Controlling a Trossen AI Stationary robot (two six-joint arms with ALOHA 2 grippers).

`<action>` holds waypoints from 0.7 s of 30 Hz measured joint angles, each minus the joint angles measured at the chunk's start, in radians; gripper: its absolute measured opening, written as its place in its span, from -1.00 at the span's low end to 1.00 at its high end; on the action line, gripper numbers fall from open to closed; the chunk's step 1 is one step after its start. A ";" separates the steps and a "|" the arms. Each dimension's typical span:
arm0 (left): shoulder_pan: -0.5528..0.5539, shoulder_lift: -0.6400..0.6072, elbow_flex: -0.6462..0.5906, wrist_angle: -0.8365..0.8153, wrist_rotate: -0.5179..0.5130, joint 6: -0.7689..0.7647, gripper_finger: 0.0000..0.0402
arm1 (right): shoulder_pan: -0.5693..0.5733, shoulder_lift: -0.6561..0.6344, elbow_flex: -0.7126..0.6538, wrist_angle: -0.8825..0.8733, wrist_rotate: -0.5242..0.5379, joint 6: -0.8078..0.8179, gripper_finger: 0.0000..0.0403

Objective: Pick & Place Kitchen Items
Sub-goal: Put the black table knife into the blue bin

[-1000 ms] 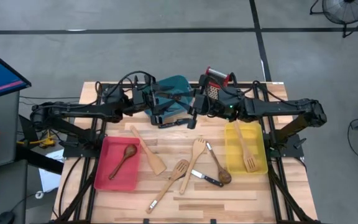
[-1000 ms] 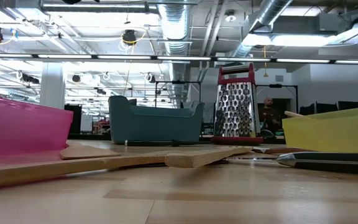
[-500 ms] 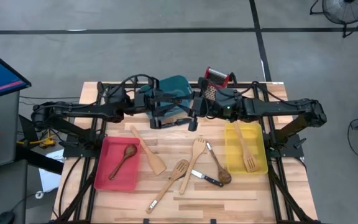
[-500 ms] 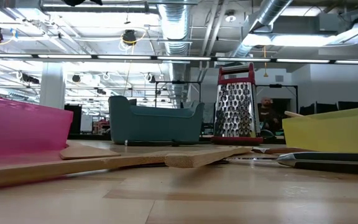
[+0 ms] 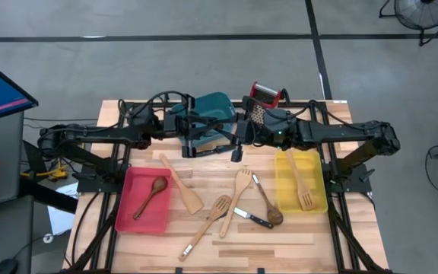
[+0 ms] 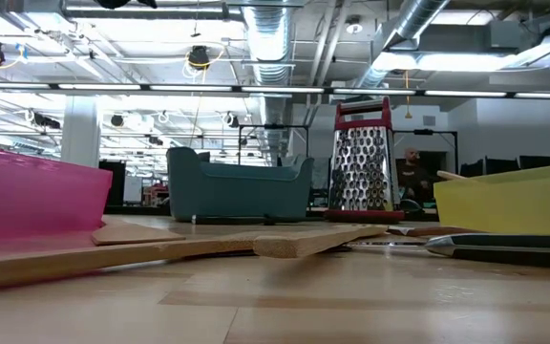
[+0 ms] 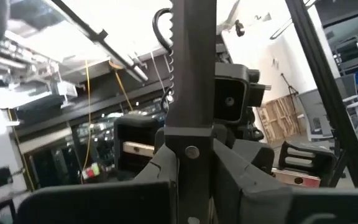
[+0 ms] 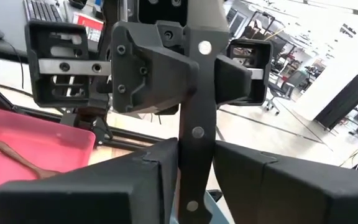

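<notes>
Kitchen items (image 5: pixel 239 192) | most lie loose on the desk (image 5: pixel 280 242), some in bins | black-handled knife (image 8: pixel 194 124) held over the teal bin (image 5: pixel 215 103), pinched by right jaws and left jaws together | stiff, light, slick steel; I'd grip the handle, clear of the serrated blade

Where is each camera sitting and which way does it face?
High: above the table, looking straight down; both arms show.
Low: at tabletop height, facing the grater; no robot parts show.
Left wrist: on the left arm, looking past the left claw along the knife.
Right wrist: on the right arm, past the right claw; shares the red bin with high.
</notes>
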 joint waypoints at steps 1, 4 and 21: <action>-0.002 -0.006 0.000 -0.018 -0.006 -0.004 -0.85 | 0.004 -0.007 0.000 -0.008 -0.001 -0.009 -0.43; -0.015 -0.040 -0.001 -0.106 -0.023 -0.007 -0.85 | 0.017 -0.046 0.000 -0.035 0.008 -0.031 -0.24; -0.097 -0.255 0.000 -0.889 -0.585 -0.198 -0.85 | 0.101 -0.303 0.001 -0.244 0.160 0.047 0.11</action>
